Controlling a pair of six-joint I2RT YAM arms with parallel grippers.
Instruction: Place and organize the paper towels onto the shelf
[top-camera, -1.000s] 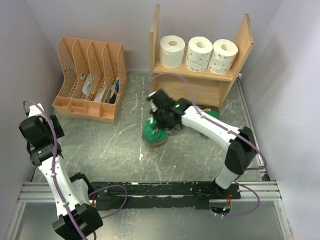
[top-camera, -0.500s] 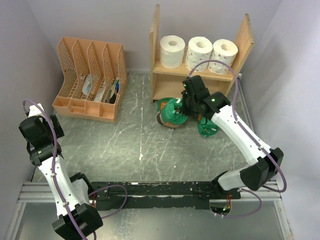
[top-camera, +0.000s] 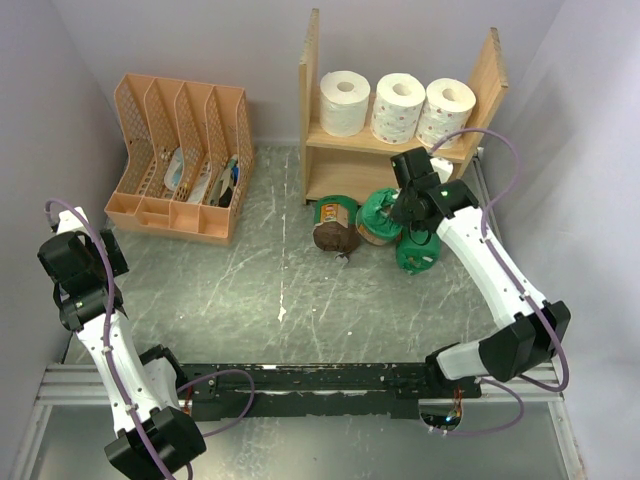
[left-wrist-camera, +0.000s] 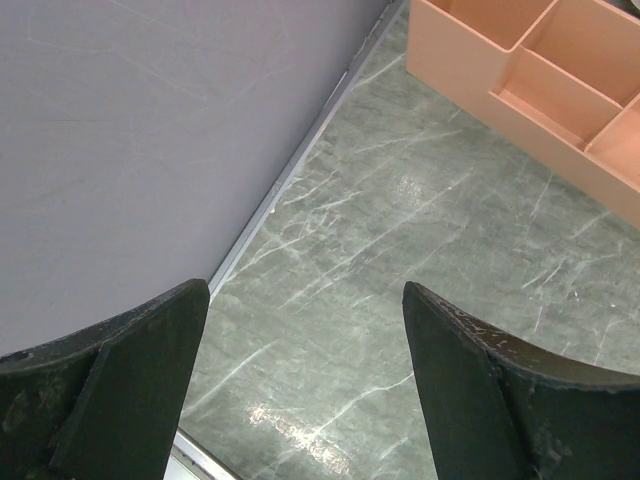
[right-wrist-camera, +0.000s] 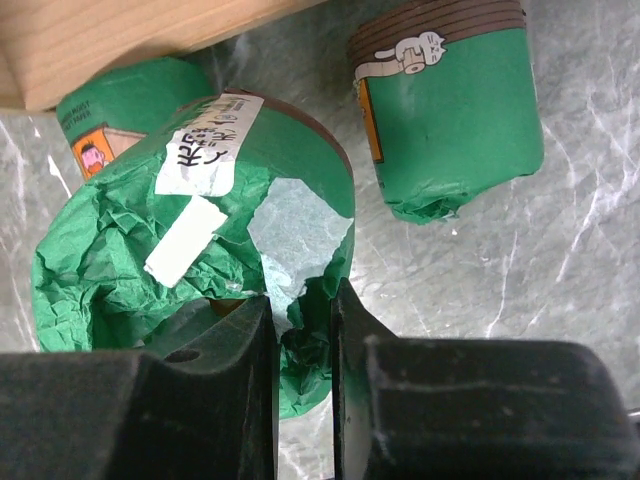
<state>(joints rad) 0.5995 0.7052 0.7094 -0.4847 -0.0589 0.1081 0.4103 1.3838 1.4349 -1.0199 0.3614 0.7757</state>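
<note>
The bench is green-grey with white streaks, with plain grey walls around it. The right claw pinches a green roll. The left claw gapes wide, holding nothing.

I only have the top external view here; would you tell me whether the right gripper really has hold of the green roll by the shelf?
Observer: Yes. The right wrist view shows the right gripper shut on the crumpled wrapper at the end of the green roll.
Operator: Thank you. Is the left gripper carrying anything?
Observer: No. Its wrist view shows the left gripper open, with only bare table between the fingers.
Operator: Is there any marking on the held roll?
Observer: A white label with dark printed characters is stuck on its wrapper.
</note>
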